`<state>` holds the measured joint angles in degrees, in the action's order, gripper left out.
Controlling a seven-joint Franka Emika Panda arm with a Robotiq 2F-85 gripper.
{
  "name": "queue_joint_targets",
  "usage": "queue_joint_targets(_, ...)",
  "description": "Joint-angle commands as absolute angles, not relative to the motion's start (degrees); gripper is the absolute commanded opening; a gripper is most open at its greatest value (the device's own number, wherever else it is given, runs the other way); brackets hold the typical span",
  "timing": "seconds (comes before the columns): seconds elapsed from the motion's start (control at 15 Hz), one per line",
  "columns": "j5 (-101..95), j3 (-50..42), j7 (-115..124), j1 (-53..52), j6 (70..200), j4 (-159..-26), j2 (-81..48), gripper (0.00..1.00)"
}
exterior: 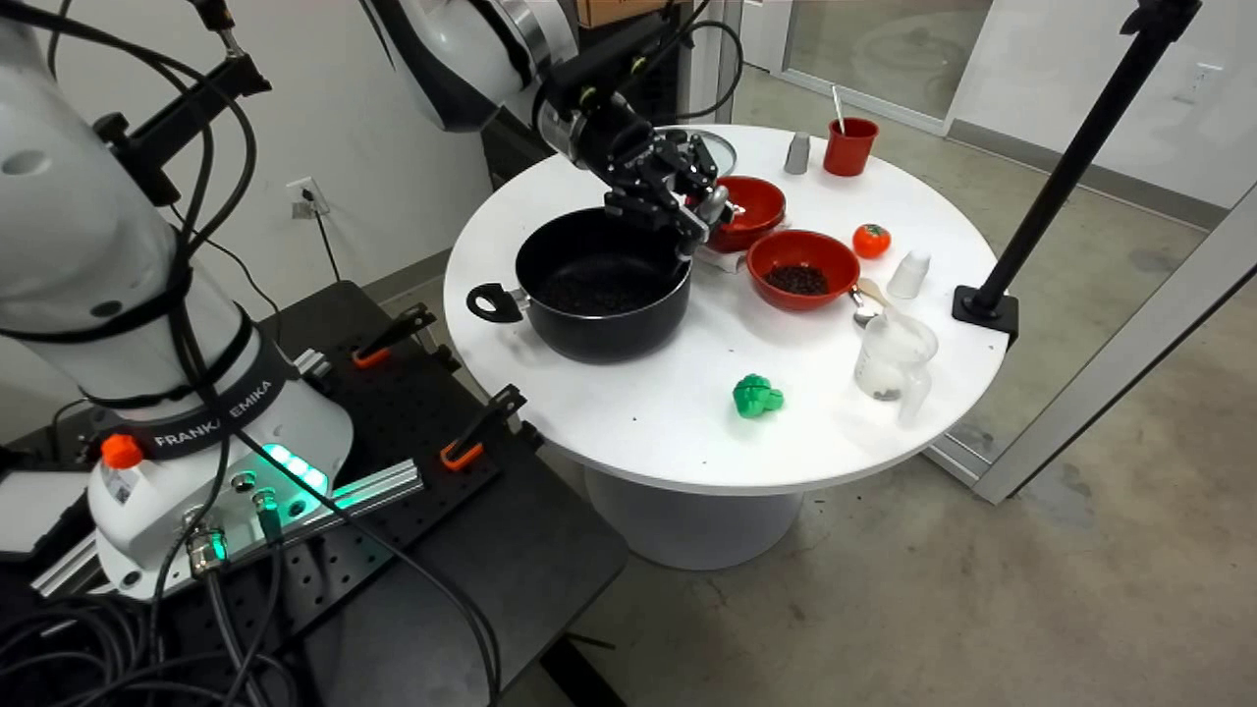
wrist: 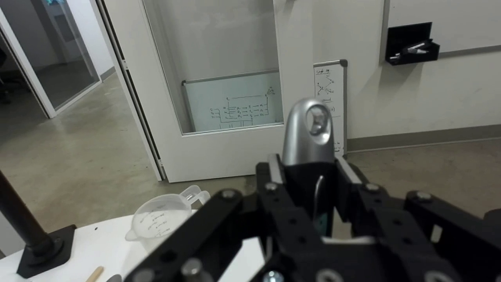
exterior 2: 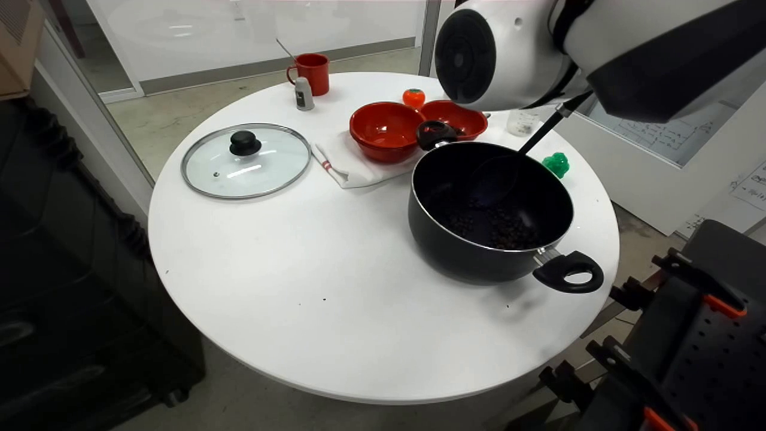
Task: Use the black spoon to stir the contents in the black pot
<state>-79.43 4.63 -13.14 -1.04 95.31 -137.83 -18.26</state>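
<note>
The black pot (exterior: 614,334) stands on the white table in both exterior views (exterior 2: 461,260). Small dark pieces (exterior 2: 508,230) lie on its bottom. My gripper (exterior: 692,201) is beside and above the pot's rim. In the wrist view the gripper (wrist: 309,176) is shut on the handle of the black spoon (wrist: 307,137), whose silver end sticks up past the fingers. The spoon's shaft (exterior 2: 541,131) slants down into the pot, and its dark head is inside, near the dark pieces. In an exterior view the arm hides the gripper.
Red bowls (exterior: 803,257) stand close beside the pot, partly on a white cloth (exterior 2: 359,170). A glass lid (exterior 2: 209,173), red mug (exterior: 849,147), grey shaker (exterior: 797,154), tomato (exterior: 871,241), green broccoli (exterior: 756,396), measuring cup (exterior: 892,358) and black pole (exterior: 1041,196) are around the table.
</note>
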Motion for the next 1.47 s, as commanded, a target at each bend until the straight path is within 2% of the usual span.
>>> queue_joint_targets(0.0,-79.9,5.7,-9.8,-2.7,94.0,-136.3,-19.6,0.08)
queue_joint_targets(0.8,-80.4,10.6,-8.4,-7.1,96.2,-142.8,-16.5,0.08)
queue_joint_targets(1.4,-80.4,6.6,-16.8,-2.9,95.3,-146.7,-12.1,0.08)
